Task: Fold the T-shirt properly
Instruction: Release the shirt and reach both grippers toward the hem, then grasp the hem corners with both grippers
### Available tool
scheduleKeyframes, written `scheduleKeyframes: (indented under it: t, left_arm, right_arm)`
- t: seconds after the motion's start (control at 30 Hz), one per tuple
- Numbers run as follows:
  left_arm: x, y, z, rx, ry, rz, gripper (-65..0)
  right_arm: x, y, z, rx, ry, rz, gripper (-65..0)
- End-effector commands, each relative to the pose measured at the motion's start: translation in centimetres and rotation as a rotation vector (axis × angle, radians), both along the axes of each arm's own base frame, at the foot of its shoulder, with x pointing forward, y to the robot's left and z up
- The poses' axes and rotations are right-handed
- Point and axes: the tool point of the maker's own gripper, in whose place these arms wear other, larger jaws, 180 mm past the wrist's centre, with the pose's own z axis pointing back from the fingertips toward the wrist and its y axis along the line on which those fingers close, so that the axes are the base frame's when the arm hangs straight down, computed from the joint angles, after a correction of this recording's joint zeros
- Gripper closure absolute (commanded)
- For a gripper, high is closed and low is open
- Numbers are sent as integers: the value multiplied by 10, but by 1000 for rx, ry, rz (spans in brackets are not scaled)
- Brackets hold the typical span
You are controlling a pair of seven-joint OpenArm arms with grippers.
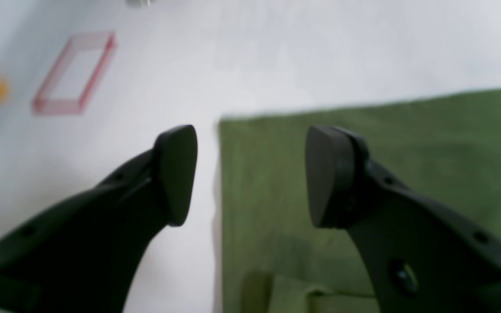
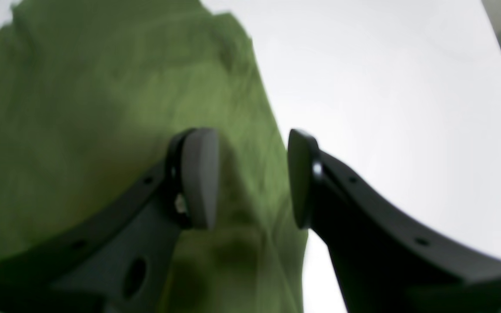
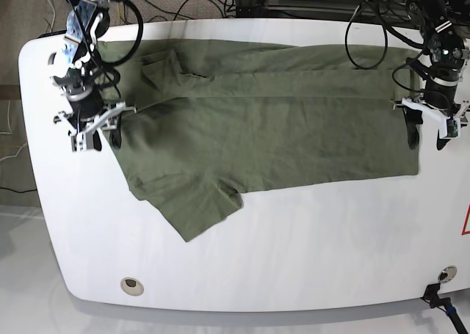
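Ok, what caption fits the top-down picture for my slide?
Two open grippers, left gripper and right gripper, flank a half-folded T-shirt.

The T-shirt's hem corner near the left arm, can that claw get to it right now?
Probably yes. The left claw is open and straddles the hem edge of the T-shirt just short of the corner, and nothing lies between it and the cloth.

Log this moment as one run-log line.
T-shirt: flat, far side folded | left end effector: open, astride hem edge | right end effector: open, at collar end
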Motion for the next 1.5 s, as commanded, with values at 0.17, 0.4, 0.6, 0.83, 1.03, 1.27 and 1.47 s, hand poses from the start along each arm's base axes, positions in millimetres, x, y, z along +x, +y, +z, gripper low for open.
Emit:
scheduleKeyframes:
  t: [0.17, 0.4, 0.6, 0.83, 1.03, 1.27, 1.47]
  left_arm:
    - [48, 18, 5, -1, -51, 36, -371]
    - [76, 31, -6, -34, -22, 37, -371]
    - [89, 48, -27, -81, 36, 58, -371]
    - [92, 52, -39, -125, 25, 71, -373]
    - [89, 63, -43, -121, 39, 82, -373]
    - [88, 64, -43, -120, 38, 85, -373]
    - [86, 73, -39, -104, 40, 92, -373]
  right_arm:
    - [65, -8, 4, 95, -48, -18, -262]
    - [114, 4, -11, 156, -35, 40, -262]
    - [129, 0, -26, 216, -24, 15, -262]
    - [128, 3, -37, 242, -8, 9, -263]
    - [125, 25, -45, 225, 23, 72, -262]
    - [119, 26, -52, 227, 39, 71, -255]
    - [118, 25, -53, 228, 40, 70, 0]
